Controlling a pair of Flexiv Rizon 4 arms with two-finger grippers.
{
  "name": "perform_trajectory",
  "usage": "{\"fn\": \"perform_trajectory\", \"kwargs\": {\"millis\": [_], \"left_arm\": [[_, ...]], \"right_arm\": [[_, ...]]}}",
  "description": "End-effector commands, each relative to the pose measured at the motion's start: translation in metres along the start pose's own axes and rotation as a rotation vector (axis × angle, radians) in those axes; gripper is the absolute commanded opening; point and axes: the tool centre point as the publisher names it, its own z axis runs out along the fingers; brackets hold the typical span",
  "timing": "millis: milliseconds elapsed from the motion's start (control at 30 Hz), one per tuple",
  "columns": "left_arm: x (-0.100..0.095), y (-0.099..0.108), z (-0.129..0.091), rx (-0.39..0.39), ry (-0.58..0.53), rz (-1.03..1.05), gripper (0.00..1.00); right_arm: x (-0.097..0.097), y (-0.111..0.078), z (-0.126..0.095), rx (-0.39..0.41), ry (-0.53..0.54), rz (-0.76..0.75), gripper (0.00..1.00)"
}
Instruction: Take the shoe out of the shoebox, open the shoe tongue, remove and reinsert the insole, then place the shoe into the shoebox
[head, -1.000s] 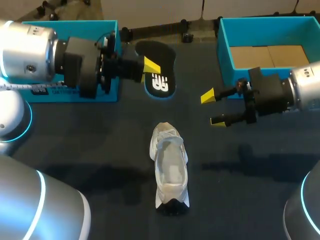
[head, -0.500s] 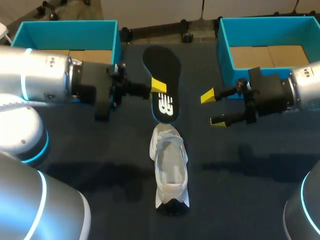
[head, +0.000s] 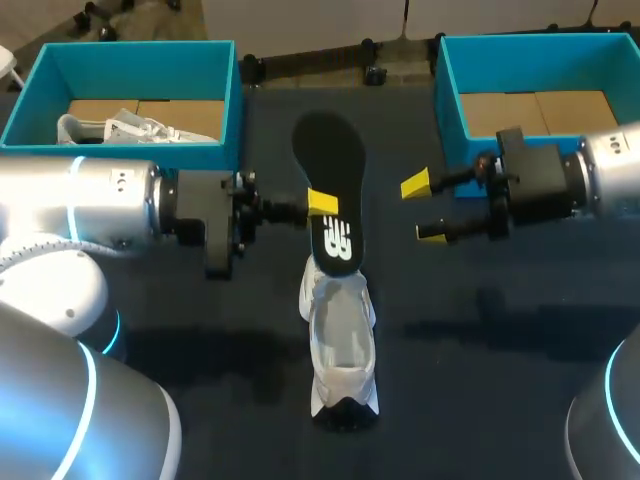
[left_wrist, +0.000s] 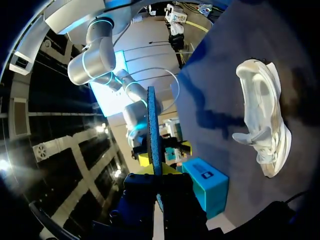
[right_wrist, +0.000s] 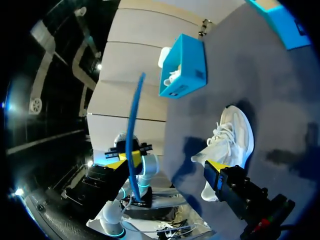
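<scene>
The left hand (head: 322, 203) is pinched shut on the side edge of the black insole (head: 330, 150). It holds the insole up over the dark tabletop (head: 500, 340), with the insole's long way running from 12 to 6 o'clock. The white shoe (head: 340, 335) lies on the tabletop at 6 o'clock from that hand, well below the insole, and the two do not touch. The right hand (head: 423, 208) is at 3 o'clock from the insole and not touching it, with its two fingers spread open and nothing in them.
</scene>
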Motion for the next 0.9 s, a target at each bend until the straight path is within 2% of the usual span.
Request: {"fn": "perform_trajectory", "kwargs": {"millis": [33,467,733,900], "left_arm": [[0.008,-0.011,-0.003,-0.017,0.007,-0.004,0.00],[0.009,-0.011,-0.003,-0.017,0.006,-0.011,0.00],[0.018,-0.013,0.011,-0.028,-0.028,0.016,0.00],[0.022,-0.012,0.018,-0.030,0.006,0.063,0.00]], "right_arm": [[0.004,0.007,0.003,-0.012,-0.004,-0.028,1.00],[0.004,0.007,0.002,-0.013,-0.001,-0.030,1.00],[0.012,0.030,0.022,0.001,-0.004,-0.062,1.00],[0.014,0.037,0.031,0.001,0.014,-0.086,1.00]]}}
